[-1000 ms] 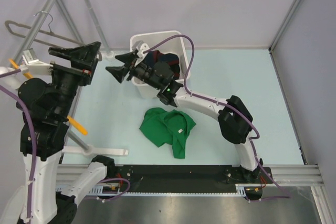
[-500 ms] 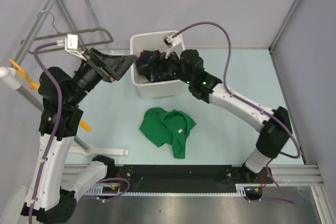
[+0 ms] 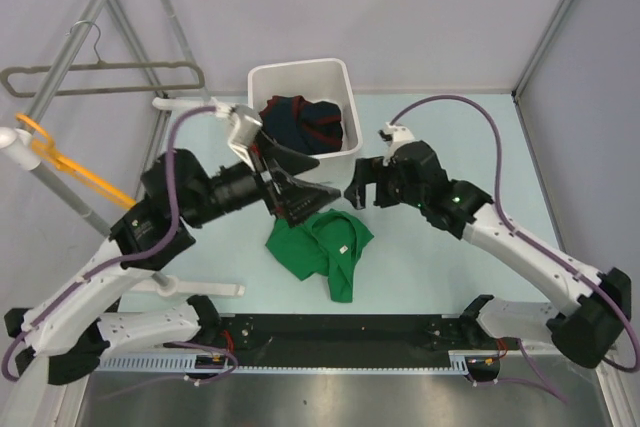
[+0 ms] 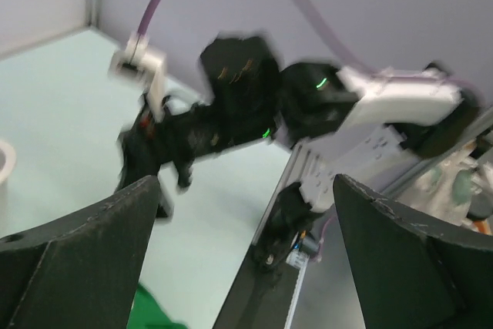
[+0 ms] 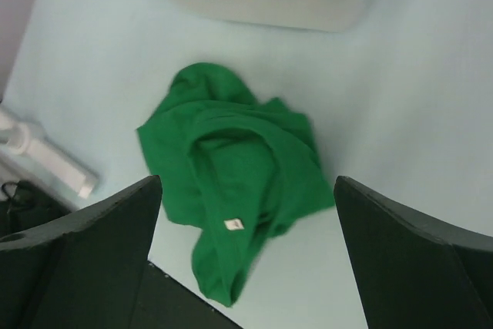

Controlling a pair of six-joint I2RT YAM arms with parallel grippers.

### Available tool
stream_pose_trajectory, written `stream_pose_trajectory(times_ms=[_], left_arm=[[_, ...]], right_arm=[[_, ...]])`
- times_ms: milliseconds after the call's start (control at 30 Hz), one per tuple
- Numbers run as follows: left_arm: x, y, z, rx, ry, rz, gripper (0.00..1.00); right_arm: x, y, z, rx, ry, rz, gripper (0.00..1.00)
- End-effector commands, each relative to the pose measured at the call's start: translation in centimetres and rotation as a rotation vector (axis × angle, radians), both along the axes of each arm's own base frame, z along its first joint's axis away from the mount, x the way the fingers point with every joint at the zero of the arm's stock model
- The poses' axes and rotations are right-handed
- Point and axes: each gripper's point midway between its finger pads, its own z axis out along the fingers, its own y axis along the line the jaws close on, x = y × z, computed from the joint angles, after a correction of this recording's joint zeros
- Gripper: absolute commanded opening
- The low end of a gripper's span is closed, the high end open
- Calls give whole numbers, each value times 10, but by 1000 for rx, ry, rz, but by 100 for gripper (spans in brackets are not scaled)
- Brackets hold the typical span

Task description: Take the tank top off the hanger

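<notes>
The pale table (image 3: 450,277) fills the top view, with a metal rack (image 3: 60,72) rising at its 9 to 11 o'clock side. A white bin (image 3: 262,82) stands at 12 o'clock, a dark navy garment (image 3: 305,119) inside it.

The tank top (image 3: 318,247) lies crumpled on the table near the centre, at 6 o'clock from the bin and clear of any hanger. The hanger (image 3: 100,77) hangs bare on the rack at 10 o'clock, with an orange hanger (image 3: 70,169) below it at 9 o'clock. Judged from how things lie, the removal looks done.

The left gripper (image 3: 318,192) hovers at the heap's 12 o'clock edge and the right gripper (image 3: 358,190) at its 1 o'clock. Both have their fingers spread wide with nothing between them (each wrist view shows an empty gap).

The top should handle as light, limp cloth that sags and bunches rather than slides. A raised fold or a wide shoulder strap would give the best pinch, perhaps the ridge by the white label (image 5: 230,224).
</notes>
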Motion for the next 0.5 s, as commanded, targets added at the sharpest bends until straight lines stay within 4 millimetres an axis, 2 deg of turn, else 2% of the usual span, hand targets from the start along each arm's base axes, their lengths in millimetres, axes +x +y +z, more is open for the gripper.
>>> stream_pose_trajectory(times_ms=[0,33,67,100,133,167,267,300,333,367,467], left_arm=[[23,-12,-78,271,-13,196,99],[19,-15,-99,349,5,206,99],[35,-16,-125,436,43,299,99],[39,-14,-143,492,77,333,99],[41,-11,-168,577,126,356,99],[43,-17,-192,655,150,352,99],[32,-35,-248,771,216,269,99],[26,-35,-269,820,214,262,99],[24,-40,-278,823,214,261,99],[21,-39,-306,885,227,251,99],[22,-35,-343,927,265,292,99]], right_arm=[[3,-97,14,-113,-9,-422,100],[2,-111,13,-133,2,-477,100],[-4,-131,5,-179,35,-535,100],[-6,-144,9,-173,35,-597,100],[-10,-152,8,-182,41,-621,100],[-14,-163,4,-199,56,-646,100],[-24,-180,4,-182,43,-684,100],[-28,-185,9,-159,30,-688,100],[-29,-188,7,-164,28,-688,100],[-31,-191,8,-158,25,-692,100],[-35,-196,10,-147,15,-685,100]])
